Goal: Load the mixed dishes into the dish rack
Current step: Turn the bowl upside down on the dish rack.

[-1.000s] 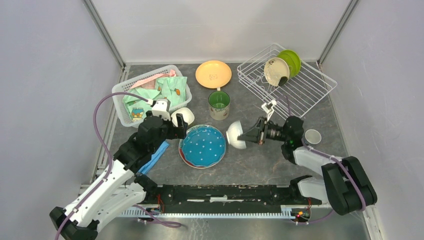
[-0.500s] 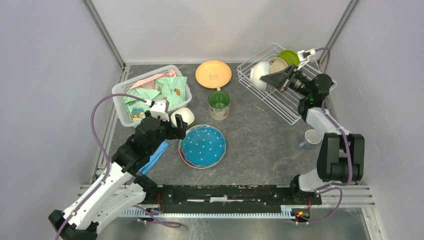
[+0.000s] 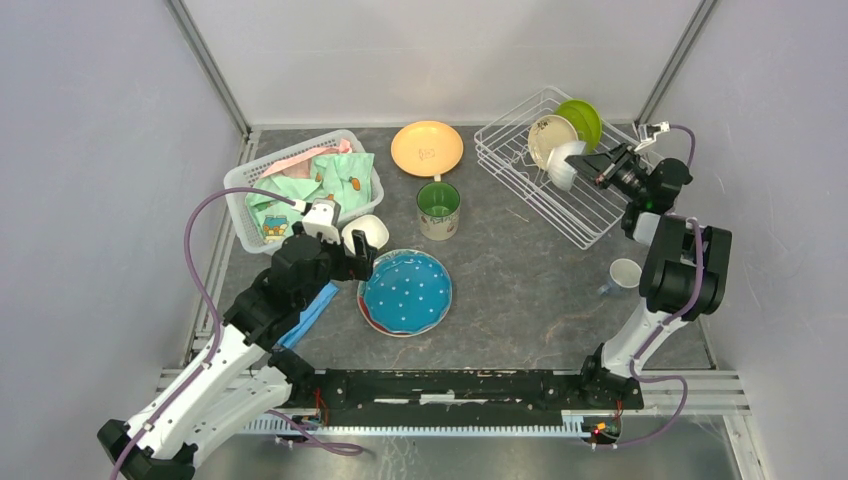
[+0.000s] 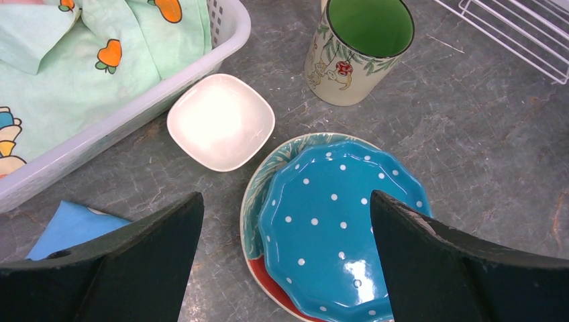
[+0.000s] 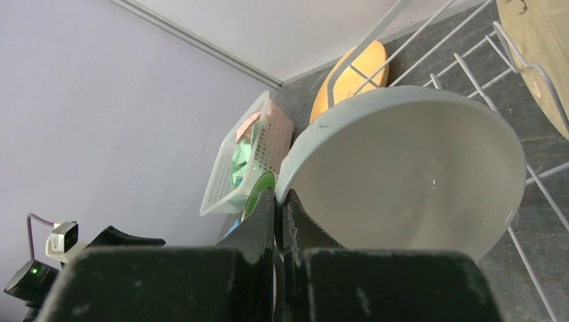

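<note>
Right arm reaches to the far right corner, its right claw [image 3: 592, 164] pressed together on the rim of a white bowl [image 3: 563, 166], one finger inside the rim, one outside. The bowl is turned on edge over the dish rack [image 3: 610, 195], just beside the cream plate [image 3: 547, 137]. I cannot tell whether it touches that plate or rests on the wires. From the wrist view its hollow faces back toward the claw, with rack wires behind it. The cream plate and a lime-green plate [image 3: 584, 119] stand upright in the rack's far end, the green one behind. The left arm hangs low over the tabletop [image 3: 520, 290] on the left side, left claw [image 4: 285, 196] spread wide apart and holding nothing, fingers either side of the view down onto a blue white-dotted plate [image 4: 335, 235]. That plate lies stacked on a second plate [image 4: 253, 201], which shows a teal rim and a red patch. A square white bowl [image 4: 220, 121] sits just beside the stack, close against the white basket [image 4: 134, 111] of clothes. A mug [image 4: 359, 50], green inside, stands upright beyond the stack. An orange plate [image 3: 427, 148] lies flat at the far middle. A small cup [image 3: 625, 273] stands on the right, well apart from the rack. A blue cloth [image 4: 74, 225] lies under the left finger
</note>
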{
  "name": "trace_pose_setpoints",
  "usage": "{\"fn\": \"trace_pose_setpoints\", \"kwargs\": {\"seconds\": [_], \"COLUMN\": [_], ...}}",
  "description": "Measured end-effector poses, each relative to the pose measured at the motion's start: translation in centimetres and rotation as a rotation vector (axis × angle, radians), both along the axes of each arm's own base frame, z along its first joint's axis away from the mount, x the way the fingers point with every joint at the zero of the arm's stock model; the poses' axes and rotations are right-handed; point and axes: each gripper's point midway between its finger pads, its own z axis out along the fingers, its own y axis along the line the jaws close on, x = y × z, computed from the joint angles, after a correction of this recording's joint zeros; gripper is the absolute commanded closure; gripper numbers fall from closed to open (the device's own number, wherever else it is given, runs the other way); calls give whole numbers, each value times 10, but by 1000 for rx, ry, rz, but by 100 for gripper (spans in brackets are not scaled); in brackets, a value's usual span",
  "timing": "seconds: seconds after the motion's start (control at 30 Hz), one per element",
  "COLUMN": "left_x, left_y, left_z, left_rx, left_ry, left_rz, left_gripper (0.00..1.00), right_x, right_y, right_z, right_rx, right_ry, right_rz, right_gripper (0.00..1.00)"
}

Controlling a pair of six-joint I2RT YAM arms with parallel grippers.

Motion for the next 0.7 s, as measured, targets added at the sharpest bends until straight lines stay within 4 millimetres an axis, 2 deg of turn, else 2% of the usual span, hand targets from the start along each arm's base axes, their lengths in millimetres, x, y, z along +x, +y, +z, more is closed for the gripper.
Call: {"fn": "trace_pose_setpoints", "kwargs": {"seconds": [0.17,0.53,0.7], "left_x": [0,0,0], "left_y": [0,0,0], "left_z": [0,0,0], "left_rx": [5,6,6], "left_ry": [-2,-1,0], "left_rz": [-2,-4,-4], "left_gripper": [0,0,0], "right_x": [7,7,-1], "right_y": [-2,4,11], "right_z": [-18,-44,-56], "right_rx": [2,14,48], "right_ry": [37,78,116], "right_rz": [0,24,40], "right_gripper": [100,99,91]}}
